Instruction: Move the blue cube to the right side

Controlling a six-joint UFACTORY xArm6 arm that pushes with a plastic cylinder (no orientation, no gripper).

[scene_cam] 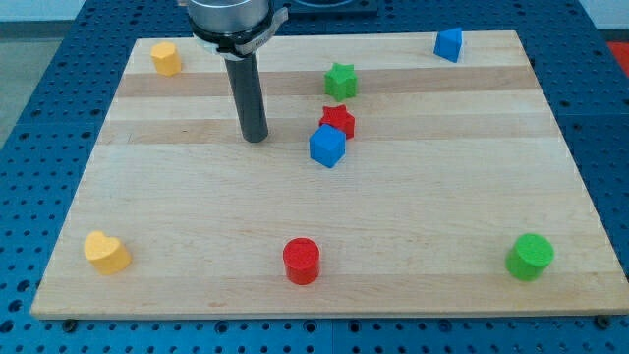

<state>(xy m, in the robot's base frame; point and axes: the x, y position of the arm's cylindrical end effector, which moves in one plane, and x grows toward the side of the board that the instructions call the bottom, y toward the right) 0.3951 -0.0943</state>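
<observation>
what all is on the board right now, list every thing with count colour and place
blue cube: 1, blue, centre, touching the red star just above it
red star: 1, red, centre, above the blue cube
green star: 1, green, upper middle
blue block: 1, blue, top right, shape unclear
yellow block: 1, yellow, top left
yellow heart: 1, yellow, bottom left
red cylinder: 1, red, bottom middle
green cylinder: 1, green, bottom right
board: 1, light wood, fills most of the view
my tip: 1, dark rod end, to the view's left of the blue cube, apart from it
</observation>
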